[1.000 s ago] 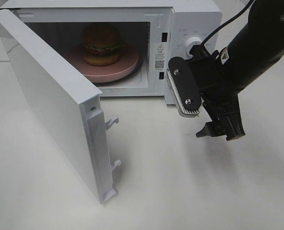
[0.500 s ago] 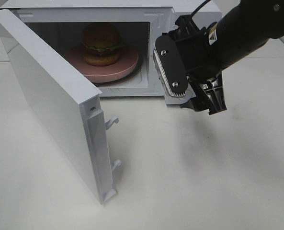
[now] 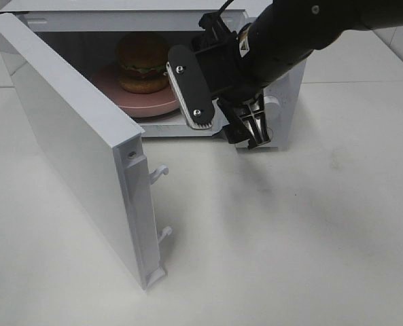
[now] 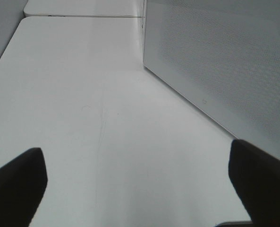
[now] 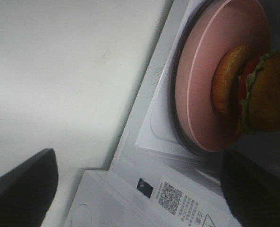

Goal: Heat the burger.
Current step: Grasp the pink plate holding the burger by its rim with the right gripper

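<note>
The burger [image 3: 143,62] is sitting on the pink plate [image 3: 153,102] inside the microwave [image 3: 283,115], while the right claw [image 3: 225,122] is hanging wide open, empty, just outside the opening.

A bulky black arm [image 3: 289,34] is seen, fitted with a black oblong plate [image 3: 189,85], white-ribbed along its edge and fastened by two silver screws, a thin black cable at 12 o'clock
</note>
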Motion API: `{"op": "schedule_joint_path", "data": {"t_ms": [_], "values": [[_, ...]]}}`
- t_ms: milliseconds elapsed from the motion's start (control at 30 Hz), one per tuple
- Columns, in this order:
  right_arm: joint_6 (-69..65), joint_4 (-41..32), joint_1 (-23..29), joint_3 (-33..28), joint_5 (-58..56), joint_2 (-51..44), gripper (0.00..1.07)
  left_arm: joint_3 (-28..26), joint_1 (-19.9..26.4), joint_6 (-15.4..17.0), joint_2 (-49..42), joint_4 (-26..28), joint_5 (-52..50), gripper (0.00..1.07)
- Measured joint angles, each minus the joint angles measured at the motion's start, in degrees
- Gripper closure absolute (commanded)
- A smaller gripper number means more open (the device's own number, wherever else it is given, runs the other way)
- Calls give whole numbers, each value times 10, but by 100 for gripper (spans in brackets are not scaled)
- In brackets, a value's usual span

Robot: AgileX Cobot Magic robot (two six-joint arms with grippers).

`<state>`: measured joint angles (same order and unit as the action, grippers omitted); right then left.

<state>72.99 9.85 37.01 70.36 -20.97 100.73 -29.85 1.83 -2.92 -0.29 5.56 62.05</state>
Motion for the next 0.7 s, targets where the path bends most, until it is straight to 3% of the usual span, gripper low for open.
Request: {"op": "schedule_joint_path", "data": {"t_ms": [700], "values": [[-61, 6, 2, 118, 3, 115, 21, 0, 0, 0, 0, 0, 0, 8]]}}
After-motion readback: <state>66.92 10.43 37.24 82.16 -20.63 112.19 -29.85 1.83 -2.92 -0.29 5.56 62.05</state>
